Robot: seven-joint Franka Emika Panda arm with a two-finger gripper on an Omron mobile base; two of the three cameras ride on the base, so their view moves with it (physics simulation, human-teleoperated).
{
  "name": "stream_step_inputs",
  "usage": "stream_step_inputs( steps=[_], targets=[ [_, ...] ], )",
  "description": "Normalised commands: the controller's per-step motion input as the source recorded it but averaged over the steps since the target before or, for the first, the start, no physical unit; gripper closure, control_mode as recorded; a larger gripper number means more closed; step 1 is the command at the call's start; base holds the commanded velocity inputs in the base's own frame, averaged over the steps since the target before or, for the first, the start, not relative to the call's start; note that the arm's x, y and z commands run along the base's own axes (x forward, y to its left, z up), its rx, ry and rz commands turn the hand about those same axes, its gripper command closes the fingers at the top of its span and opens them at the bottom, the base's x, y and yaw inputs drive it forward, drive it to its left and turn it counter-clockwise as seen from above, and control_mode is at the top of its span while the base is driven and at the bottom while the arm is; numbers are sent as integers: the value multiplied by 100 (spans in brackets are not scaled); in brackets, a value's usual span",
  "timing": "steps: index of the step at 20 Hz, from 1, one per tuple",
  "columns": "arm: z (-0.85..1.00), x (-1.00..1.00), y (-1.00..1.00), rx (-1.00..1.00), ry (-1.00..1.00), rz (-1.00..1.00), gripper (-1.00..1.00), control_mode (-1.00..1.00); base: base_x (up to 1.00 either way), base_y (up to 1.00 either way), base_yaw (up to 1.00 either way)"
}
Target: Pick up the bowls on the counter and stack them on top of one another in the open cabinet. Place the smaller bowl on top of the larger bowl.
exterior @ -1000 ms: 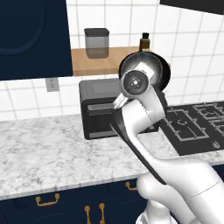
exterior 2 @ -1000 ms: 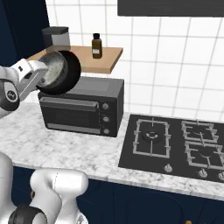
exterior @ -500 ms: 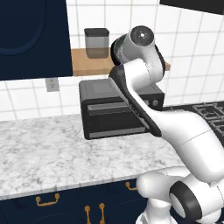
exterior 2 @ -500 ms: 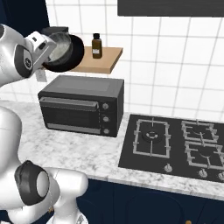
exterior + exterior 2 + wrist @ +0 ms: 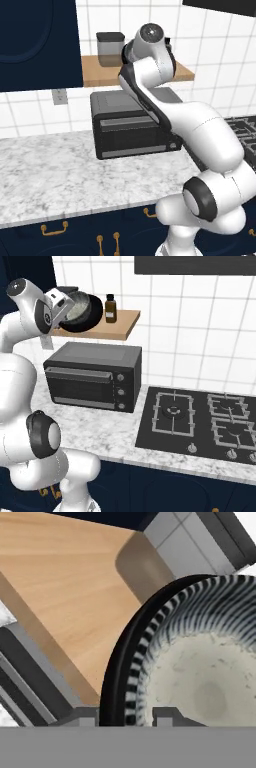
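My gripper (image 5: 127,717) is shut on the rims of both bowls, the smaller nested in the larger, one fingertip (image 5: 87,716) outside the walls and the other inside. The bowls show a pale speckled bottom, a ribbed grey wall and a dark glossy outer band. They hang tilted just above the tan shelf of the open cabinet (image 5: 65,587). From the right base view, the bowls are at the shelf's left half with the gripper (image 5: 62,306) on their left rims. The larger black bowl cannot be made out apart from that dark band. The counter (image 5: 50,175) carries no bowl.
A dark-lidded jar (image 5: 110,47) stands at the back left of the shelf (image 5: 100,75) and a brown bottle (image 5: 110,308) further right. Below the shelf sits the black toaster oven (image 5: 92,376). The gas stove top (image 5: 200,421) lies to its right.
The arm has lifted the bowls from in front of the toaster oven up to shelf height and carried them back over the shelf board.
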Motion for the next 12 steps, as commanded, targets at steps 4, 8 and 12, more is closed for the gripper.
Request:
stream_step_inputs(
  steps=[4, 8, 12],
  targets=[
    [-17, 72, 15, 0, 12, 0, 100, -100, 0, 0, 0],
    [-20, 75, 13, 0, 2, 0, 100, -100, 0, 0, 0],
    [-4, 78, 6, 0, 0, 0, -100, -100, 0, 0, 0]
  ],
)
